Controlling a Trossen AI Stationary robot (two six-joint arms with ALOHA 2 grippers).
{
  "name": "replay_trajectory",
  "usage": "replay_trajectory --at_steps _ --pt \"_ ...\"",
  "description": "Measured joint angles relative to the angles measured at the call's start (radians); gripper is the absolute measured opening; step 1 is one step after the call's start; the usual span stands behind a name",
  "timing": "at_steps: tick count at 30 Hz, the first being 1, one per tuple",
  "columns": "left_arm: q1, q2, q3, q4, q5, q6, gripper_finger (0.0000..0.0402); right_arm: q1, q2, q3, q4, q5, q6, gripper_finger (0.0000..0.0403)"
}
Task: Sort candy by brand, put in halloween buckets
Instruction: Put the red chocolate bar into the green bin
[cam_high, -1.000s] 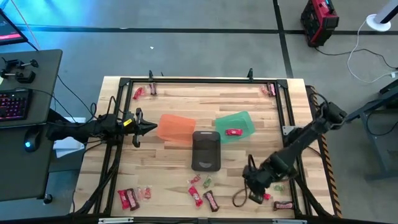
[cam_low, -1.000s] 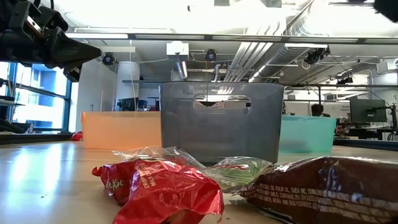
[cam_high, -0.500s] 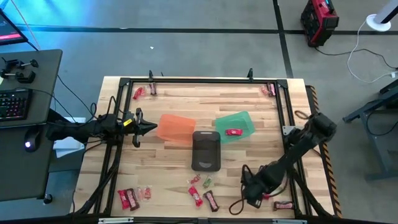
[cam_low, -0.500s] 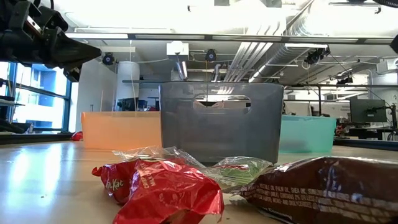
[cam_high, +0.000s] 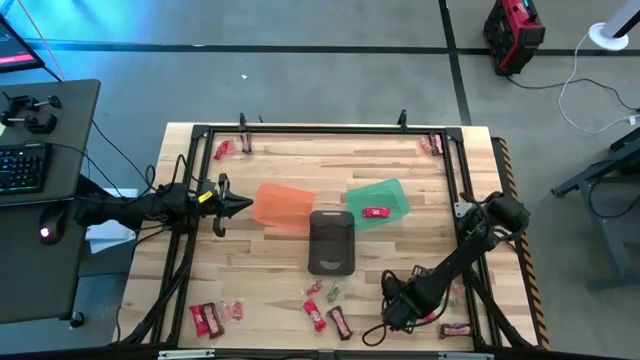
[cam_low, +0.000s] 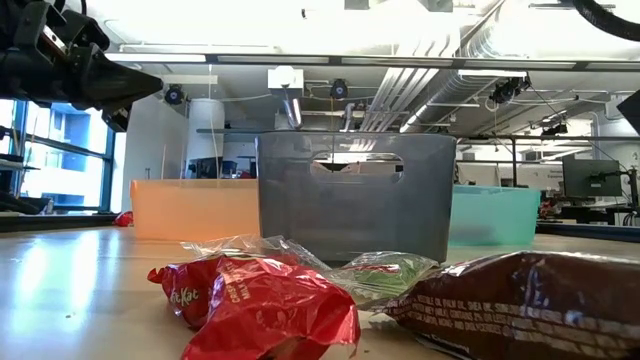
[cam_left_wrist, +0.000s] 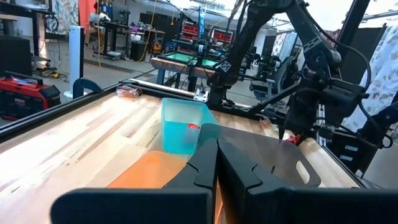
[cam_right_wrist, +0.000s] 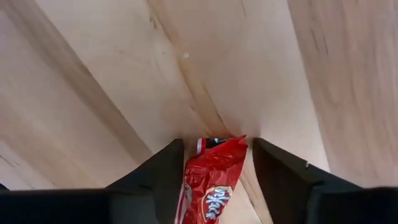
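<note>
The orange bucket (cam_high: 280, 205), green bucket (cam_high: 378, 203) and dark grey bucket (cam_high: 331, 240) stand mid-table; a red candy (cam_high: 375, 212) lies in the green one. My right gripper (cam_high: 392, 312) is low near the table's near edge, right of centre, closing on a red KitKat candy (cam_right_wrist: 214, 180). My left gripper (cam_high: 240, 205) hovers shut just left of the orange bucket, and it appears high up in the low view (cam_low: 100, 85). Loose candies lie near the near edge (cam_high: 325, 305), at the near left (cam_high: 208, 320) and in both far corners. My right gripper has the red KitKat candy between its two open fingers (cam_right_wrist: 177, 174), not yet pinched. The wrapper lies along the fingers, and its free end (cam_right_wrist: 221, 142) sticks out past the tips toward the wood. Whether it is lifted clear of the table, I cannot tell.
A brown bar (cam_high: 455, 329) lies right of my right gripper. Red, brown and green pieces (cam_low: 255, 300) sit close in front of the low camera. A black metal frame (cam_high: 300, 130) runs around the tabletop. Bare wood lies between the buckets and the far rail.
My right gripper has moved toward the near edge and a little toward the table's left, and its arm has folded lower over the right side. The left arm and the buckets have stayed put.
</note>
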Motion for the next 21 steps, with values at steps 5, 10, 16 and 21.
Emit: replay_trajectory --at_steps 5,10,16,21 --pt "0.000 0.000 0.000 0.000 0.000 0.000 0.0001 0.000 0.000 0.049 -0.127 0.042 -0.044 0.0053" --pt "0.000 0.000 0.000 0.000 0.000 0.000 0.0001 -0.017 -0.007 0.169 -0.378 0.176 -0.177 0.0016" --pt "0.000 0.000 0.000 0.000 0.000 0.000 0.0001 -0.108 -0.079 0.263 -0.497 0.410 -0.190 0.0005" --pt "0.000 0.000 0.000 0.000 0.000 0.000 0.0001 -0.122 -0.141 0.171 -0.421 0.315 -0.108 0.0007"
